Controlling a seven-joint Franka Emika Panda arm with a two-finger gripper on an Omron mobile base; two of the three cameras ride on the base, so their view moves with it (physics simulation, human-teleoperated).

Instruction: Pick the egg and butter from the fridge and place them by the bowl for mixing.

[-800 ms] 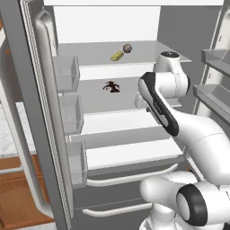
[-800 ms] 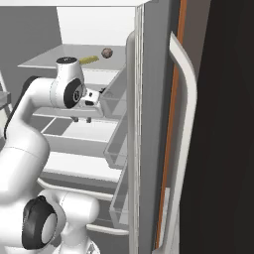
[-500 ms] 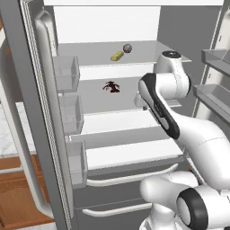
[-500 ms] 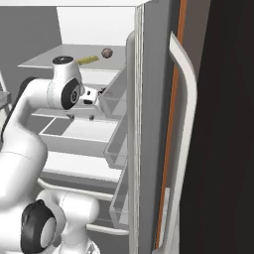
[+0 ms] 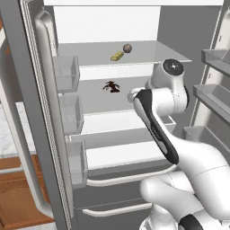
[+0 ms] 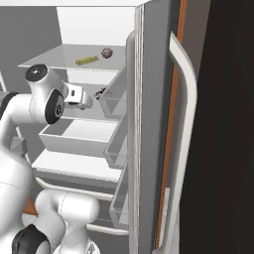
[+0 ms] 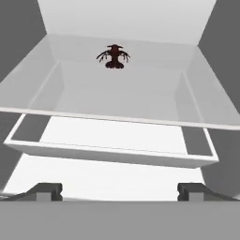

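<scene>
Sitting side by side on the upper shelf of the fridge [image 5: 40, 112] in the left base view, the egg [image 5: 127, 48] and butter [image 5: 117, 55] lie above the arm. In the right base view, the gripper [image 6: 92, 101] faces the spiky item [image 6: 100, 92] one shelf lower; reaching straight ahead risks grabbing that instead. The hand view shows jaws spread wide, holding nothing.

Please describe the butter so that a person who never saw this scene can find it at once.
Look into the open tall grey steel fridge and find its upper grey shelf. Two small things lie there side by side: the butter is the pale-yellow rectangular stick, on the left in the left base view. Its neighbour, the egg, is a round brownish-grey speckled oval; the dark red-brown spiky item lies one shelf lower.
</scene>
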